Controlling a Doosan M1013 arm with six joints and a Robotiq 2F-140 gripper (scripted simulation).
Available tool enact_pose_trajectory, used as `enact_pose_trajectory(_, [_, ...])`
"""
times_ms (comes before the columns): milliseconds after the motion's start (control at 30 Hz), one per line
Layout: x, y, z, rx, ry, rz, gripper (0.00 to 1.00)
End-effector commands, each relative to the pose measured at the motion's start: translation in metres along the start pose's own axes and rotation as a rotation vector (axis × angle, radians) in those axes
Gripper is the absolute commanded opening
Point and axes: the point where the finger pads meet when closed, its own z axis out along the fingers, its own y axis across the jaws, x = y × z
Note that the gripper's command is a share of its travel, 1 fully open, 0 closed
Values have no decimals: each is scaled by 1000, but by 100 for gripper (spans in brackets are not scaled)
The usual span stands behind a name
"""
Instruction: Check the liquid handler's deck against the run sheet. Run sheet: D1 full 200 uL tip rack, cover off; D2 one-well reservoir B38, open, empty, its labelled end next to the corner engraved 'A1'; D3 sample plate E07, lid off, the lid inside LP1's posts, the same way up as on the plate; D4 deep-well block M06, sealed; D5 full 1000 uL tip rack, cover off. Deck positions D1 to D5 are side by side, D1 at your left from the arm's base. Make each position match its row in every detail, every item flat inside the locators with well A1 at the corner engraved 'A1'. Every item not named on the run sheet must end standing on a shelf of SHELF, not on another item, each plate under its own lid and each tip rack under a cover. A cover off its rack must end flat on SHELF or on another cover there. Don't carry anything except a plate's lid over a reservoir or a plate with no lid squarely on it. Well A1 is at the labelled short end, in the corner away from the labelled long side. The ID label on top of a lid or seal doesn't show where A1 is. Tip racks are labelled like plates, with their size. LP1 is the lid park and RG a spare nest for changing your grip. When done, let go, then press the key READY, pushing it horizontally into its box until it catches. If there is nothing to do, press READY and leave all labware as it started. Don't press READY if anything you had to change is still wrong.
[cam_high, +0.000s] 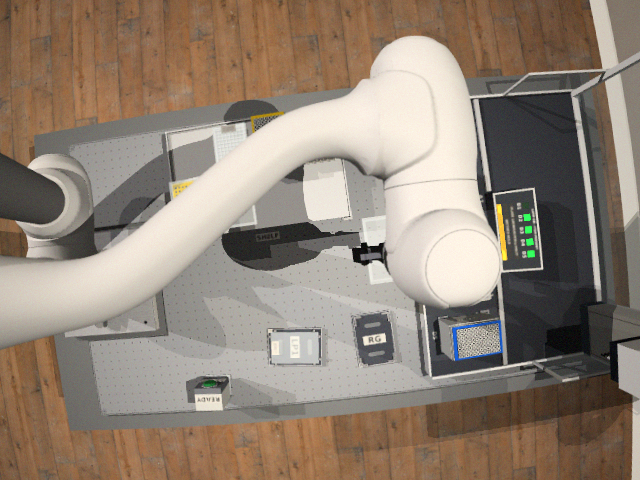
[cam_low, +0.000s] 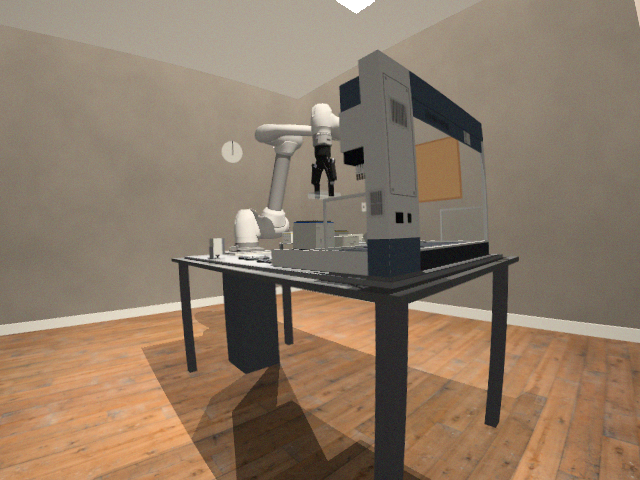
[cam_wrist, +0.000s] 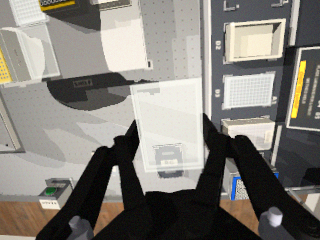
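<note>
My gripper (cam_wrist: 169, 124) is shut on a clear flat lid (cam_wrist: 167, 125) and holds it level, high above the table. It also shows in the overhead view (cam_high: 369, 254) and the side view (cam_low: 323, 178), where the lid (cam_low: 320, 196) hangs under the fingers. The lid is over the perforated table top, just short of the deck's edge. On the deck, an open cream reservoir (cam_wrist: 255, 40), an uncovered white well plate (cam_wrist: 248, 90) and a pale block (cam_wrist: 247, 131) sit in a row. A blue-framed tip rack (cam_high: 476, 338) sits at the near end. The arm hides most of the deck in the overhead view.
SHELF (cam_high: 267, 236) holds a yellow rack (cam_wrist: 5, 65), a white plate (cam_wrist: 27, 10) and a large pale cover (cam_wrist: 122, 42). LP1 (cam_high: 294, 346), RG (cam_high: 373, 338) and the READY key (cam_high: 209, 392) stand near the front edge. The handler's tall frame (cam_low: 387, 170) stands over the deck.
</note>
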Motion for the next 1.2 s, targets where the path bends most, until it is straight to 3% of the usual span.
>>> enact_pose_trajectory(0, [0, 10, -1, -1, 0, 0, 10])
enact_pose_trajectory(267, [-1, 50, -1, -1, 0, 0, 10])
enact_pose_trajectory(767, [-1, 52, -1, -2, 0, 0, 10])
enact_pose_trajectory(1167, [0, 2, -1, -1, 0, 0, 10])
